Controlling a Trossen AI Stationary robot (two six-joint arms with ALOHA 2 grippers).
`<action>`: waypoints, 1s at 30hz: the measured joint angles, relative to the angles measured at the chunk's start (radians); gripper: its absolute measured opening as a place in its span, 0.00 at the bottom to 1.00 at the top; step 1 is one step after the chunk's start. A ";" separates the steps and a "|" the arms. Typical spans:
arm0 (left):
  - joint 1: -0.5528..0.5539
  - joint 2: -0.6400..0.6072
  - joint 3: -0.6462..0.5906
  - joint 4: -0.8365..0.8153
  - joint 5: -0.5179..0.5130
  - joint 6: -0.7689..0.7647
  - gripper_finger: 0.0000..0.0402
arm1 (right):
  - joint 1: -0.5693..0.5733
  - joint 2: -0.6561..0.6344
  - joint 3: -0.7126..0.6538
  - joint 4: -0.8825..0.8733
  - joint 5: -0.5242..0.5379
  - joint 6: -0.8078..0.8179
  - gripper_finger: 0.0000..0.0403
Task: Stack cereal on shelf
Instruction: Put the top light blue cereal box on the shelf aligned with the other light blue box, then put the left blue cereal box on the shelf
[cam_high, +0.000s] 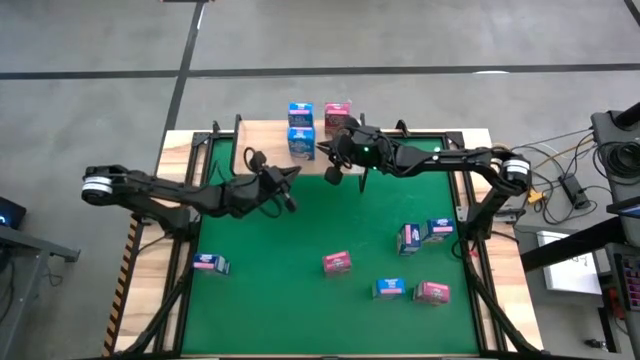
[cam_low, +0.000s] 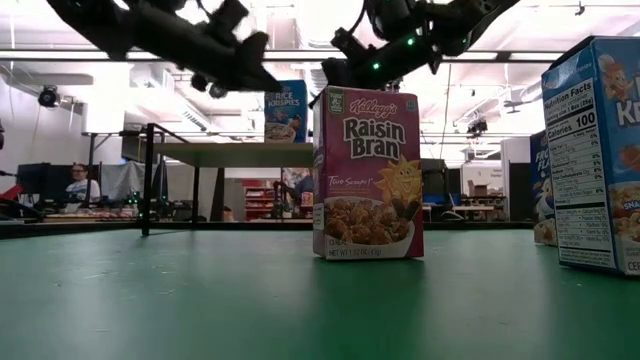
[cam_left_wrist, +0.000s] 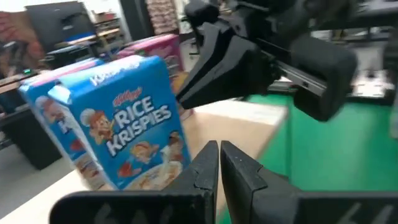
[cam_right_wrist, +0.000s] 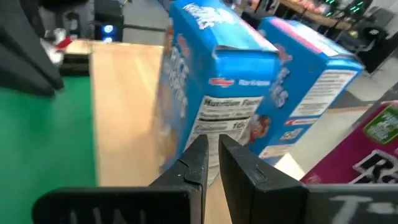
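Observation:
The shelf (cam_high: 268, 150) is a light wooden board at the mat's far edge. Three cereal boxes stand upright on it: two blue Rice Krispies boxes (cam_high: 301, 141) (cam_high: 300, 111) and a pink one (cam_high: 338, 114). My right gripper (cam_right_wrist: 212, 148) is shut and points level at the nearer blue box's (cam_right_wrist: 217, 93) narrow side panel, from the table's right. My left gripper (cam_left_wrist: 219, 155) is shut with nothing in it. It hovers above the mat just in front of the shelf (cam_high: 296, 173), facing that same box's front (cam_left_wrist: 124, 127). My right gripper's shut fingertips (cam_right_wrist: 200, 149) stand right at the middle of the blue box's narrow nutrition panel (cam_right_wrist: 231, 118), coming level from the table's right. I cannot tell whether they touch it. The box stands upright on the shelf.
More cereal boxes stand or lie on the green mat (cam_high: 280, 290): a blue one at near left (cam_high: 210, 263), a pink Raisin Bran in the middle (cam_high: 337, 262), and several blue and pink ones at near right (cam_high: 420, 236) (cam_high: 389, 288) (cam_high: 432, 292). The shelf's left half is bare.

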 joint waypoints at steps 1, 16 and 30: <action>-0.016 -0.016 0.000 -0.019 0.001 0.000 0.00 | 0.009 -0.010 0.000 -0.010 -0.001 0.006 0.07; -0.297 -0.173 0.008 -0.219 0.001 -0.087 0.00 | 0.191 -0.180 -0.038 -0.209 -0.001 -0.003 0.07; -0.410 -0.012 0.462 -1.230 0.232 -0.540 0.00 | 0.230 -0.305 -0.211 -0.048 -0.003 -0.060 0.07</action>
